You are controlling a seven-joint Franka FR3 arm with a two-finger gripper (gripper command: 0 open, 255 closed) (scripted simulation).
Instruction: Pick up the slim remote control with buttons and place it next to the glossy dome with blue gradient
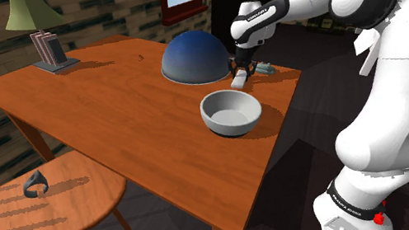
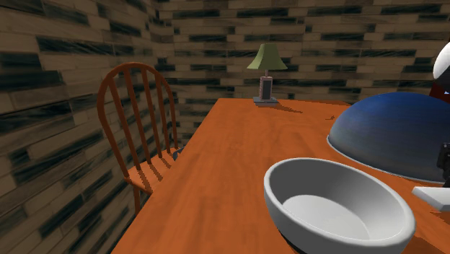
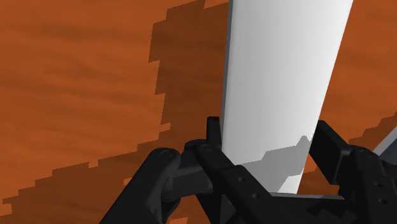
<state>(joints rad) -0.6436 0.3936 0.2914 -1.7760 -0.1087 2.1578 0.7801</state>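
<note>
- One wooden table (image 1: 110,107), orange-brown, carries everything but the chair's item.
- One white arm (image 1: 387,66) with dark joints reaches from its stand at the shoulder view's lower right to the table's right-hand end.
- One wooden spindle-back chair (image 1: 50,208) stands at the table's side, at the shoulder view's lower left.
- One glossy blue dome (image 1: 192,56) sits flat on the table, beside the gripper.
- One pale grey bowl (image 1: 231,113) stands upright near the dome, towards the stand.
- One table lamp (image 1: 35,27) with a green shade stands at the far corner, well apart from the dome.
- One slim white remote control (image 3: 286,76), drawn plain, is low over the table just beside the dome's rim, between dome and bowl.
- One black gripper (image 3: 267,133), its two fingers (image 3: 214,130) clamped on the remote's long edges.
- One small dark ring-shaped object (image 1: 35,184) lies on the chair seat.
</note>
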